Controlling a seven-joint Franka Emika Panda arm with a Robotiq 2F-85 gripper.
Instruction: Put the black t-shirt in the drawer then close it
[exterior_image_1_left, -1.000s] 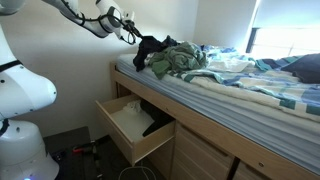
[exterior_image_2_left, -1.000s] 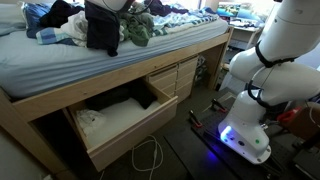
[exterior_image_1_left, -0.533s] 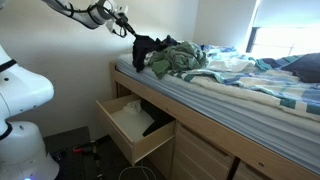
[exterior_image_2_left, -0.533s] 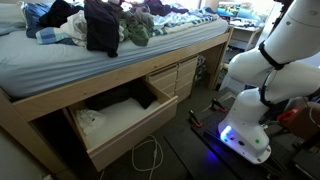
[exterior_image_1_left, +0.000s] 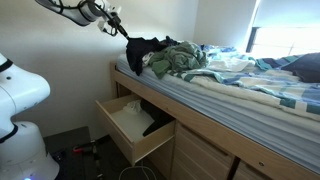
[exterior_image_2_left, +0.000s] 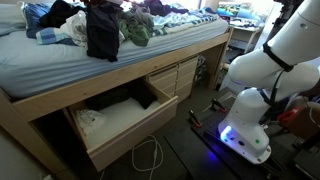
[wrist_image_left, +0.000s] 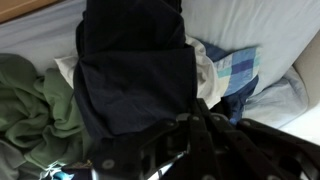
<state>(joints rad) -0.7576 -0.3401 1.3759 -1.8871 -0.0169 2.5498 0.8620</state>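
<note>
Your claw (exterior_image_1_left: 121, 26), showing in both an exterior view and the wrist view, is clamping the black t-shirt (exterior_image_2_left: 102, 35) that is hanging over the bed (exterior_image_2_left: 40, 72), while the wrist view is showing a green garment (wrist_image_left: 30, 100) beside it and the drawer (exterior_image_2_left: 140, 127) is standing open below.

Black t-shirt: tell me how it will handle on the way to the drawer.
Probably floppy: the black t-shirt hangs in folds below the gripper. Likely light: one pinch holds it up. Its trailing hem could snag the drawer rim.
</note>
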